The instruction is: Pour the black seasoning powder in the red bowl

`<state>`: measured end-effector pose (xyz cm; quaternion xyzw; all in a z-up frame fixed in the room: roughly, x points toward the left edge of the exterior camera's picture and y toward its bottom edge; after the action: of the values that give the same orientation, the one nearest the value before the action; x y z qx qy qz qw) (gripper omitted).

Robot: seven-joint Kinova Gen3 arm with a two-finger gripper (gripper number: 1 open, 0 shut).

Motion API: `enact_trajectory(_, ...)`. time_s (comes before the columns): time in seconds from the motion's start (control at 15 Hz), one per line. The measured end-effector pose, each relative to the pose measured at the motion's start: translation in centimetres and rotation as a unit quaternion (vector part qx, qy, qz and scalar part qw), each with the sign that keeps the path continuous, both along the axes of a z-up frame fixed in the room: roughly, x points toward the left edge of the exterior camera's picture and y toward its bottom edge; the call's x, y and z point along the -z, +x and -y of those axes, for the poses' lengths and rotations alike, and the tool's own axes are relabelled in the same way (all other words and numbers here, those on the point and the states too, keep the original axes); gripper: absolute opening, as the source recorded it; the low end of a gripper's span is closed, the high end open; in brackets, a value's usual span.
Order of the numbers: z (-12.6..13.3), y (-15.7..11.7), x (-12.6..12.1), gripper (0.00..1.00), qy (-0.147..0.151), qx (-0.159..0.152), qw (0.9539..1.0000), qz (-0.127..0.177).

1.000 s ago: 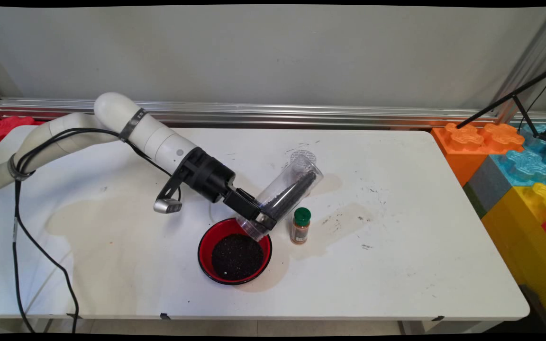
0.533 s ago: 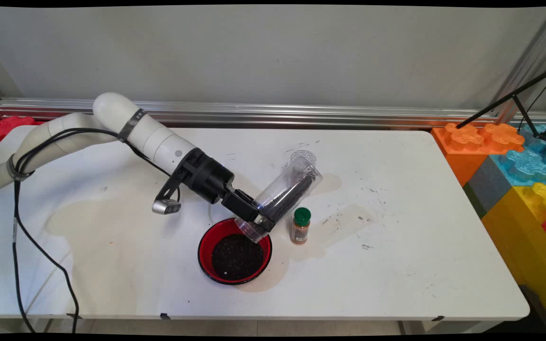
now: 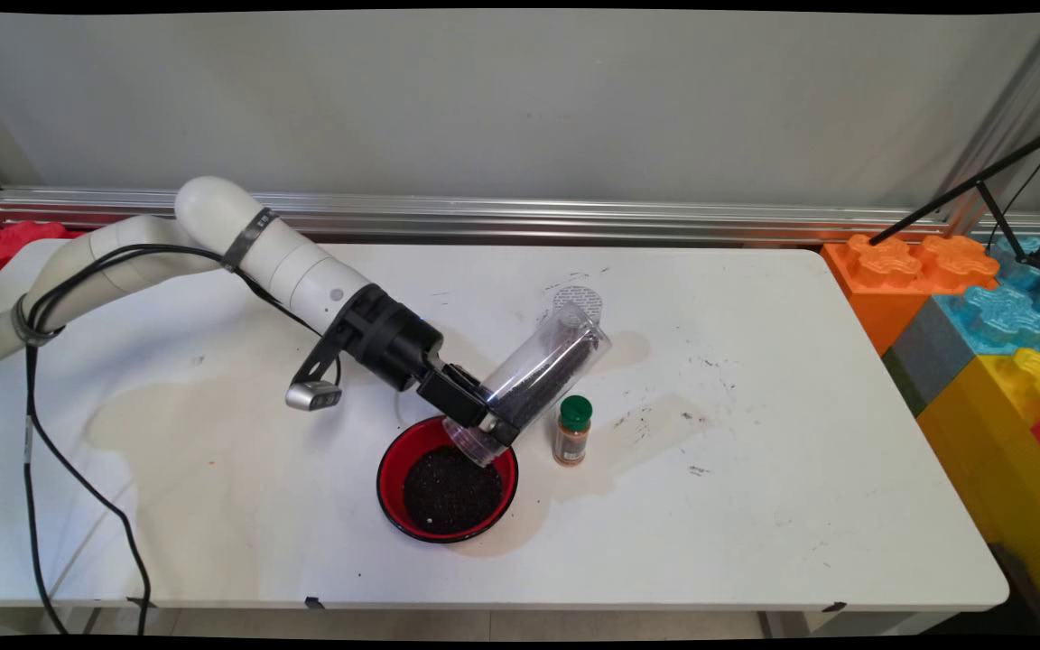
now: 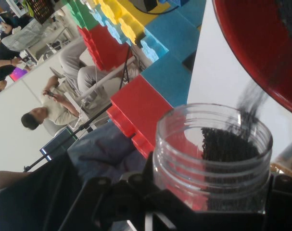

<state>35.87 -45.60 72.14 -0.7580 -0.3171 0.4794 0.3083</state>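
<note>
While the pincer is clamped round the neck of a clear jar of dark grains, the jar's long axis runs from 2 o'clock down to 8, mouth tipped over the red bowl's far rim, grains spilling in, spice bottle just beside on the tabletop.

The red bowl is cut off by the hand view's edges; in the main view the jar hides part of its far rim.

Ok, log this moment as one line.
gripper: shut on jar | jar: tilted, mouth over bowl | grains: pouring into bowl | spice bottle: upright beside bowl
</note>
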Motion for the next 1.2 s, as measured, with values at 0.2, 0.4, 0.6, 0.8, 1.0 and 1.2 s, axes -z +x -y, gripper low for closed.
enact_trajectory(0.2, -0.1, 0.07, 0.0, 0.0, -0.002, 0.002, 1.0, 0.001)
enact_trajectory(0.4, -0.21, 0.16, 0.0, 0.0, -0.003, 0.005, 1.0, 0.001)
enact_trajectory(0.6, -0.33, 0.3, 0.01, 0.0, -0.003, 0.007, 1.0, 0.002)
enact_trajectory(0.8, -0.45, 0.45, 0.02, 0.0, -0.004, 0.009, 0.9999, 0.003)
enact_trajectory(1.0, -0.52, 0.59, 0.04, 0.0, -0.006, 0.01, 0.9999, 0.004)
enact_trajectory(1.2, -0.56, 0.73, 0.08, 0.0, -0.008, 0.012, 0.9999, 0.006)
